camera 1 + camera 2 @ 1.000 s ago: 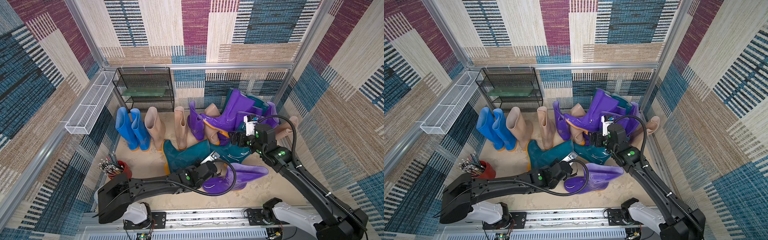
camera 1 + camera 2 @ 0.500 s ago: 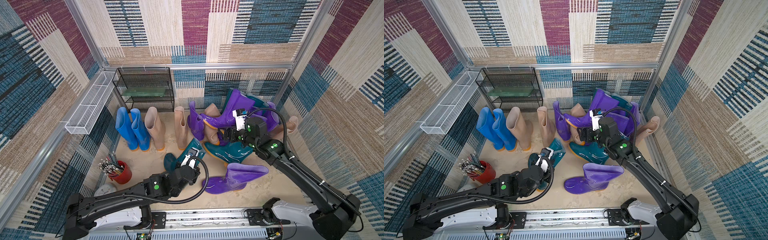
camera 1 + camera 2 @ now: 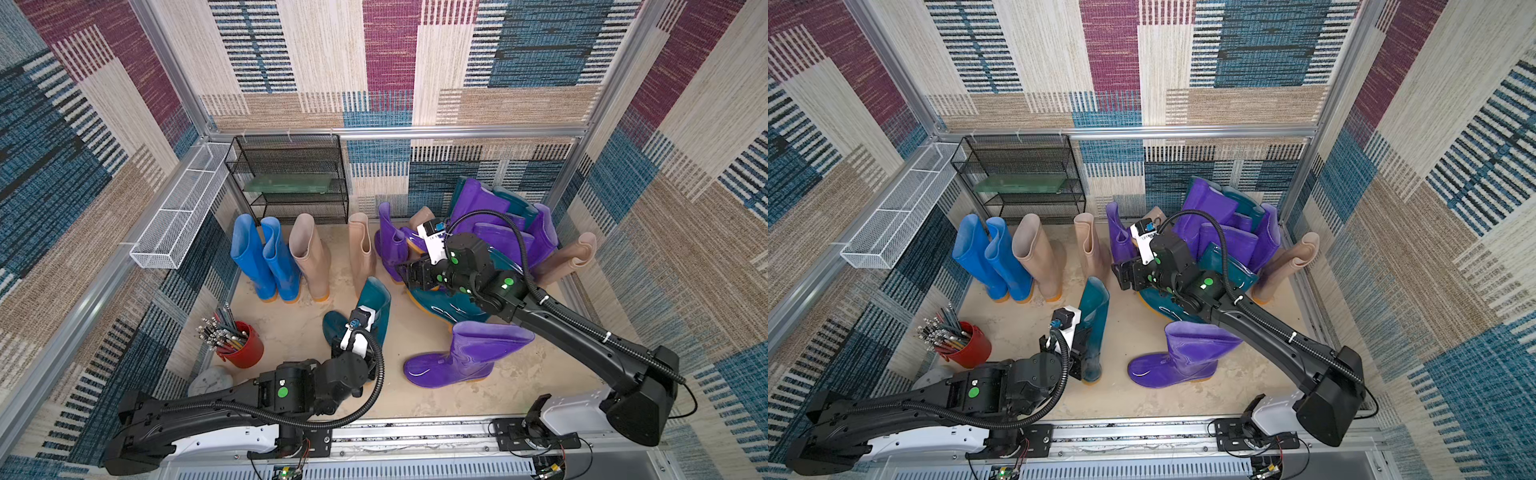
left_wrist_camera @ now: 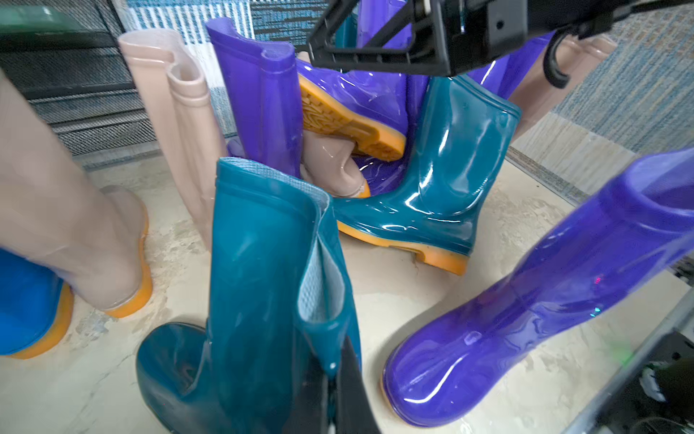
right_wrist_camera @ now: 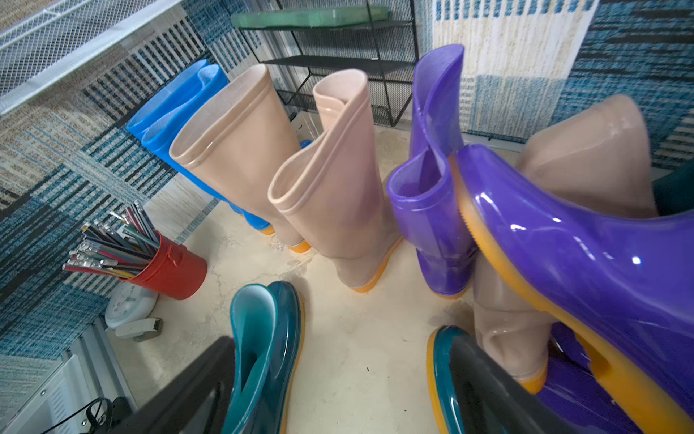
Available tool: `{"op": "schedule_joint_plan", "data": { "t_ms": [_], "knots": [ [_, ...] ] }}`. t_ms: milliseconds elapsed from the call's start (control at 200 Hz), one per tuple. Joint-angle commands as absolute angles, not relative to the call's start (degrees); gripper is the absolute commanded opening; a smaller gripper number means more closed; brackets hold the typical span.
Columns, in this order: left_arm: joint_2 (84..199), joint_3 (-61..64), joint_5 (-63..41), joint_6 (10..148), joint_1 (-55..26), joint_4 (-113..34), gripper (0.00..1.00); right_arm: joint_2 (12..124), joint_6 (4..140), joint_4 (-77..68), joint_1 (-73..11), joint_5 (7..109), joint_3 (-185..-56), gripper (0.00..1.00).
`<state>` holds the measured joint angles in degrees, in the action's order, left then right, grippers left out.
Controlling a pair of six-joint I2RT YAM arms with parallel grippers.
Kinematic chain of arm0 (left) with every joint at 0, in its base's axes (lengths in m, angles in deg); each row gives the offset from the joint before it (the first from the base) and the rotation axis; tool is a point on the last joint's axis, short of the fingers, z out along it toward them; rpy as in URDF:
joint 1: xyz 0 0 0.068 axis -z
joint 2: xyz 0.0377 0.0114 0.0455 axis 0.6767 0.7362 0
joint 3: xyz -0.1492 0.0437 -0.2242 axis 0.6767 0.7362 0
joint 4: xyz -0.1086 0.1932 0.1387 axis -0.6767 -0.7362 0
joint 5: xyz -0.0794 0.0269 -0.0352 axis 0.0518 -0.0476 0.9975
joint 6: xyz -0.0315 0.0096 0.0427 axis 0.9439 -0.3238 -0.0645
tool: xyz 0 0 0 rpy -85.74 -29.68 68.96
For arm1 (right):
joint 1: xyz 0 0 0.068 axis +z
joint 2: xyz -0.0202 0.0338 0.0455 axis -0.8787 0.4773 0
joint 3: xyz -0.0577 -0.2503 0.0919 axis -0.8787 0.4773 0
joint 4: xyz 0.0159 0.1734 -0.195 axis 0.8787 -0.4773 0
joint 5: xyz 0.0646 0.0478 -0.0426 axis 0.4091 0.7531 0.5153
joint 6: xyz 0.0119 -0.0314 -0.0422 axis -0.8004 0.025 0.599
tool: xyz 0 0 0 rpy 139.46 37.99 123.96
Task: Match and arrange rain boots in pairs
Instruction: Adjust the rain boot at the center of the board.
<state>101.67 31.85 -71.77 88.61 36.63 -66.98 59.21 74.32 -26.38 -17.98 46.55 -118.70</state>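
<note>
**Teal boot now upright as the left arm draws back**

Over the last second the left arm has pulled back from the middle of the counter toward its own side. The teal boot it carries lay flat a second ago and now stands upright. The right arm has swung out from the heap toward the middle of the counter.

Nearest the robot, the left end effector is pinched narrow on the top edge of that boot's shaft. The foot hangs low at the counter, but whether the sole rests on it cannot be told. Just to the robot's right, a purple boot stands alone on its orange sole. On the other side, a red cup of pencils and a white clock sit by the counter's edge.

Farther in, the right end effector hangs with its jaws spread wide and nothing between them. It is above the toe of a second teal boot, which lies on its side against the heap.

Behind these, a row stands upright. It runs from two blue boots side by side, through two beige boots a little apart, to a tall purple boot.

In the far right corner, purple and teal boots lie in a heap. A leaning beige boot rests near the wall beside it.

A black wire shelf stands at the back. A white wire basket hangs along the left wall.
</note>
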Motion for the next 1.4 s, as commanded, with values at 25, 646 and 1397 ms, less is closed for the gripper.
{"op": "schedule_joint_plan", "data": {
  "t_ms": [25,646,1397],
  "knots": [
    [97.57,33.47,-76.07,92.03,37.6,-68.06,0.07,60.37,74.1,-27.35,-17.13,45.87,-119.83,0.94],
    [93.38,30.63,-78.96,85.77,40.25,-67.42,0.25,71.96,66.9,-24.91,-10.31,62.9,-119.35,0.87],
    [87.65,28.83,-85.61,73.64,40.29,-62.47,0.35,79.47,63.01,-29.66,2.84,63.73,-138.25,0.87]
  ]
}}
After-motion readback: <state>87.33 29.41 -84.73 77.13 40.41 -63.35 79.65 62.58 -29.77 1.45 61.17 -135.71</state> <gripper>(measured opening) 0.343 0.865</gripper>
